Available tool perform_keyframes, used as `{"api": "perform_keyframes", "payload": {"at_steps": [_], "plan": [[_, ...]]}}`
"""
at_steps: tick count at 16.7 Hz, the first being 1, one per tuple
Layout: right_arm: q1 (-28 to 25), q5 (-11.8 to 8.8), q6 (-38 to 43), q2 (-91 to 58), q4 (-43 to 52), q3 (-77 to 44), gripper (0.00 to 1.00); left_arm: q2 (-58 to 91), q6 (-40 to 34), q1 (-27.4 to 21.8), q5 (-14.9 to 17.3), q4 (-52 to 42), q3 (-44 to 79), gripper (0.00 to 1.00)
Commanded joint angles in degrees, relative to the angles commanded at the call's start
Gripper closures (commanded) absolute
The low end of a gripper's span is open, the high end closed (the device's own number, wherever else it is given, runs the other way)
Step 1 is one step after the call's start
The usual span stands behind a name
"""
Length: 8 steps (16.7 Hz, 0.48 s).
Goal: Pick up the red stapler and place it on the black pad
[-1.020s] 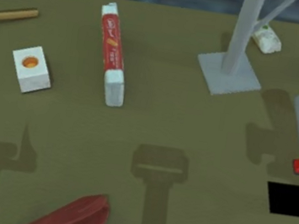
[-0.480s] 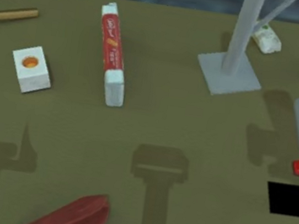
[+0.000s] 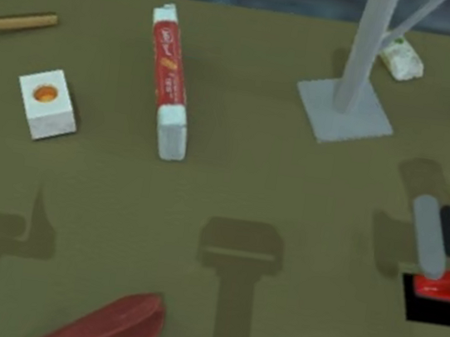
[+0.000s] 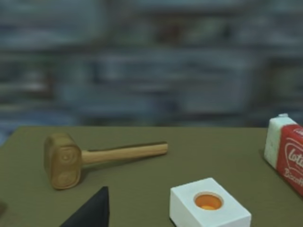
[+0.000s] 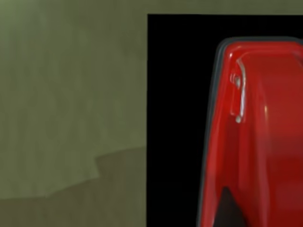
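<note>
Right gripper (image 3: 444, 265) at table's right edge, jaws closed on the red stapler (image 3: 441, 288), which sits over the black pad (image 3: 423, 309); contact with pad unclear. Left arm parked at left edge; its jaws: cannot tell.

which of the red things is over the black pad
The red stapler, at the table's right edge under the right gripper. The red-and-white box and dark red leaf-shaped object lie on bare table.

"Lot" on red-and-white box (image 4: 288, 153)
</note>
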<state>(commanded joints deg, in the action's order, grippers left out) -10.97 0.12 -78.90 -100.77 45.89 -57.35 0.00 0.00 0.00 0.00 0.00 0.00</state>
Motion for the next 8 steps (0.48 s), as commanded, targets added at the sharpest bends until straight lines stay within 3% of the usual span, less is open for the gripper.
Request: {"api": "perform_keyframes", "payload": {"at_steps": [5, 8], "plan": [[-0.01, -0.02, -0.04, -0.61, -1.53, 1.21, 1.00, 0.00, 0.00, 0.00, 0.00, 0.00, 0.00, 0.00], [-0.01, -0.02, -0.04, -0.61, -1.53, 1.21, 0.77, 0.00, 0.00, 0.00, 0.00, 0.00, 0.00, 0.00]]}}
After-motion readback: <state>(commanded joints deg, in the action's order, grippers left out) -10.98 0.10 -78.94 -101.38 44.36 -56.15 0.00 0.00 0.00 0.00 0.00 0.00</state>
